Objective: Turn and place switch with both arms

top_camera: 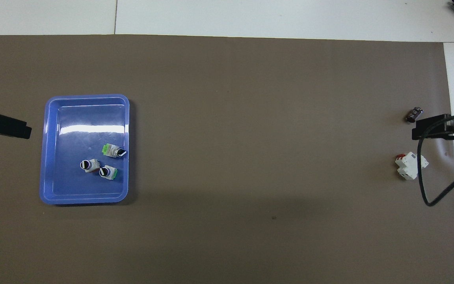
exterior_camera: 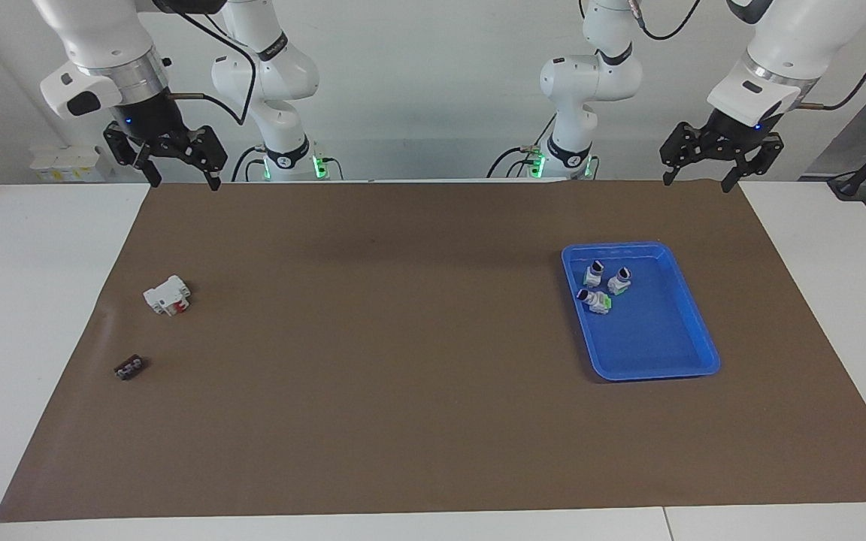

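Three switches (exterior_camera: 603, 288) lying in a blue tray (exterior_camera: 685, 353) toward the left arm's end of the table (exterior_camera: 42, 300), left pincer (exterior_camera: 694, 177) spread, empty, raised over the mat's edge near the tray, right pincer (exterior_camera: 183, 180) spread, empty, waiting

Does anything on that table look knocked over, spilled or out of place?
Nothing is spilled or broken. The three switches lie jumbled at different angles in the blue tray, and a white block rests askew on the mat.
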### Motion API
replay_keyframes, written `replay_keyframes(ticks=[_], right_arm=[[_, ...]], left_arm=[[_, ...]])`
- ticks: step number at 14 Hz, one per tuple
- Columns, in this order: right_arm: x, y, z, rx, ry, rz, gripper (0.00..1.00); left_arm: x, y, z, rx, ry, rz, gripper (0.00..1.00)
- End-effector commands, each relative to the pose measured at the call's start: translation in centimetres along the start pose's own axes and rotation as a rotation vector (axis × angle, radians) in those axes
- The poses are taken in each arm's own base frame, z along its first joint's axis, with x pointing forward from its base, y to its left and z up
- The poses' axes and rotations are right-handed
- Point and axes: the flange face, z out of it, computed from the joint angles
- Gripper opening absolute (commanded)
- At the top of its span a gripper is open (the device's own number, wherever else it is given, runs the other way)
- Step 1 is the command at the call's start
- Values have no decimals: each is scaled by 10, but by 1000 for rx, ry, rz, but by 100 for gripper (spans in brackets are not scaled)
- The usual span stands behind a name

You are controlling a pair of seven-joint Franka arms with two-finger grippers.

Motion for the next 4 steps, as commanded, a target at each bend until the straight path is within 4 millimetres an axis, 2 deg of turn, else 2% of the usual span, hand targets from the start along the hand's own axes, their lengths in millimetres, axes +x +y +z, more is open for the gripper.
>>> replay_keyframes(ticks=[1,4], right_arm=[[-5,0,0,1,-4,6,100],[-5,0,0,1,-4,6,100]], left_arm=[[-12,5,11,15,5,-4,100],[-17,4,11,13,-18,-9,100]])
